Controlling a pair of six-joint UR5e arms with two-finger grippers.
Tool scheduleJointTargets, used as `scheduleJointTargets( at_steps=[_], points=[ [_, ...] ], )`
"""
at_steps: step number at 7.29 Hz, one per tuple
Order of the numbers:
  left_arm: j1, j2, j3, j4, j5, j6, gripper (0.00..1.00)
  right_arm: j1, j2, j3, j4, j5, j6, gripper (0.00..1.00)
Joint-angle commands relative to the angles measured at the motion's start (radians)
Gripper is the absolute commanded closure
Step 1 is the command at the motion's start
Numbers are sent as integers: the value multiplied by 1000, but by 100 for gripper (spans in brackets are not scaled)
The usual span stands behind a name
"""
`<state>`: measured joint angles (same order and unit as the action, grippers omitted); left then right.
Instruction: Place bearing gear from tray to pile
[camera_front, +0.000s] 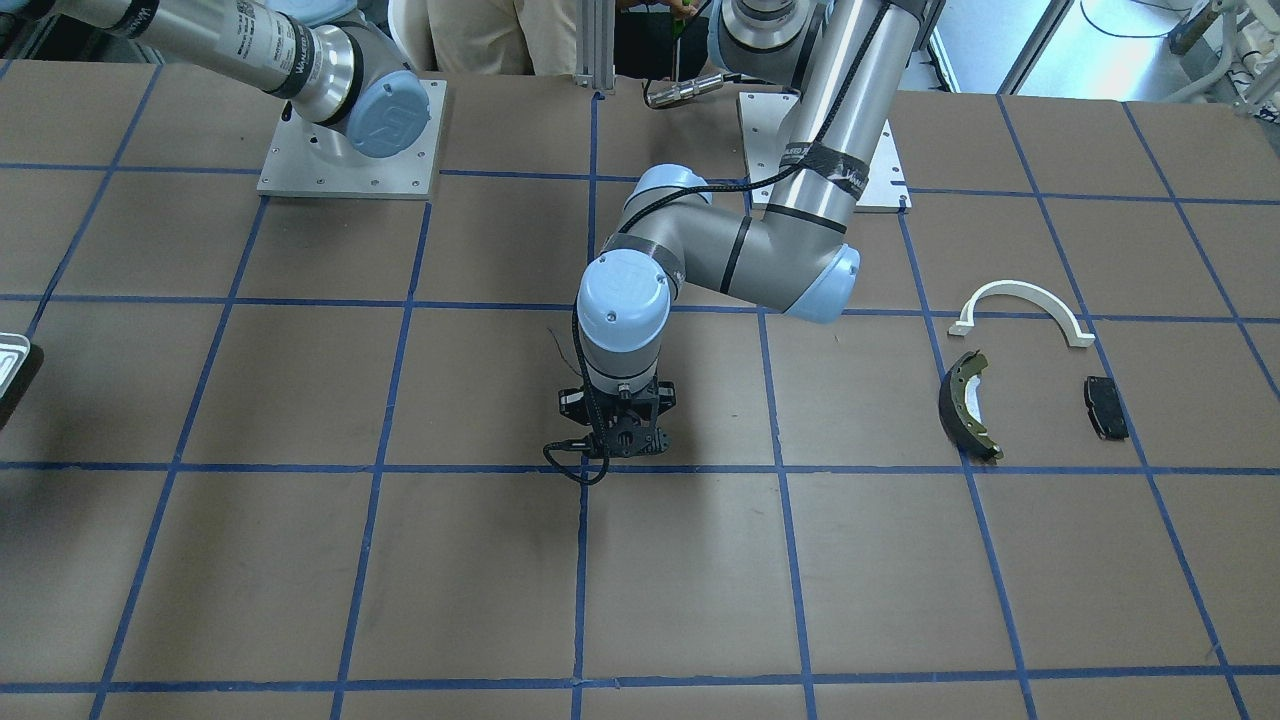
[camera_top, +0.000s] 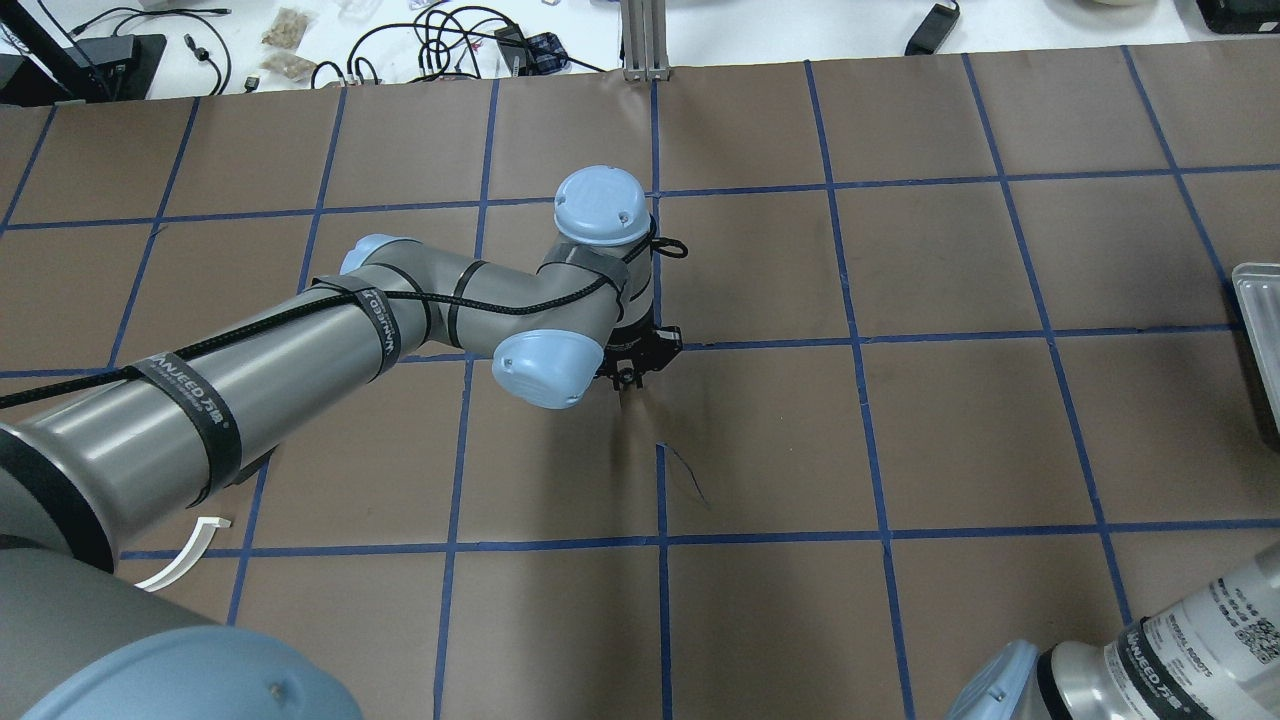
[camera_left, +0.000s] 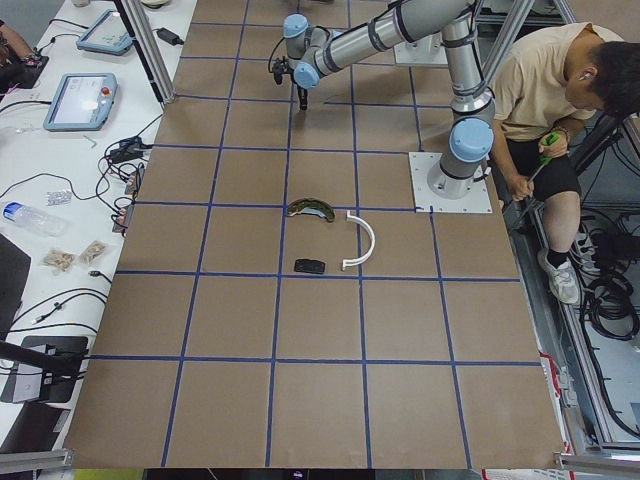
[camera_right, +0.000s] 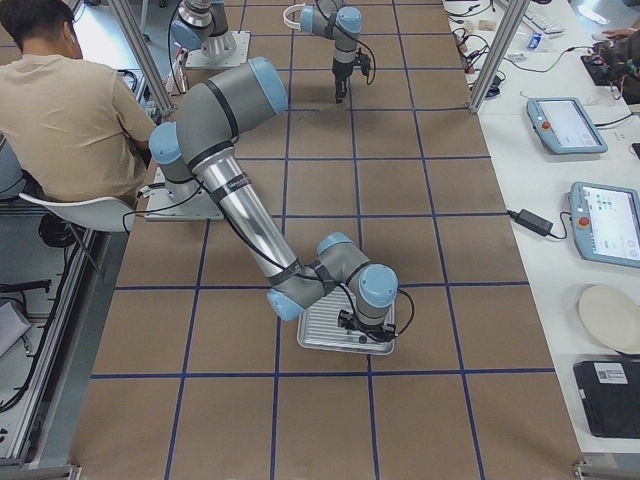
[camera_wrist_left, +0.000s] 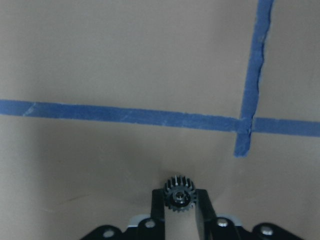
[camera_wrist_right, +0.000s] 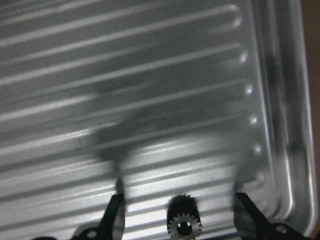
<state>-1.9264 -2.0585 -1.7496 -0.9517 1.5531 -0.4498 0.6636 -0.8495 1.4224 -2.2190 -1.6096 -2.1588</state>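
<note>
Left arm's strap (camera_top: 196, 401) reads WANJEED; left claw (camera_wrist_left: 178, 199) clamps a bearing gear (camera_wrist_left: 178, 194).

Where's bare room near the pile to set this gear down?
Bare table lies between the shoe and the pad, on the arch's open side. A wider bare stretch runs from the left gripper, which holds the gear, to the shoe. Tightest spot: between the arch's end and the shoe.
</note>
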Motion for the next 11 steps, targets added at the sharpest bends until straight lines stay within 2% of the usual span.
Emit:
scheduleJointTargets(
  at_steps=[1,2,3,4,6,7,8,9,10,11],
  points=[
    [76,58,37,-46,4,14,100,-1,4,1,-10,-13,-3,47],
    [139,98,74,-144,2,93,100,1,4,1,-11,-47,4,72],
    [202,133,106,-239,2,171,100,1,-5,1,-11,-53,10,87],
    [264,159,123,-308,2,248,100,5,-8,1,-10,-61,29,98],
    [378,205,113,-393,24,459,100,13,-19,10,-1,-59,94,100],
    [435,221,110,-401,115,562,100,42,-64,10,16,-59,123,100],
    [493,228,105,-407,129,650,100,82,-119,12,95,-47,198,100],
    [563,227,73,-418,137,719,100,156,-170,24,146,-36,362,100],
    [661,227,36,-401,152,811,100,254,-213,74,136,-32,466,100],
    [761,206,30,-378,153,929,100,339,-252,126,134,-30,649,100]
  ],
)
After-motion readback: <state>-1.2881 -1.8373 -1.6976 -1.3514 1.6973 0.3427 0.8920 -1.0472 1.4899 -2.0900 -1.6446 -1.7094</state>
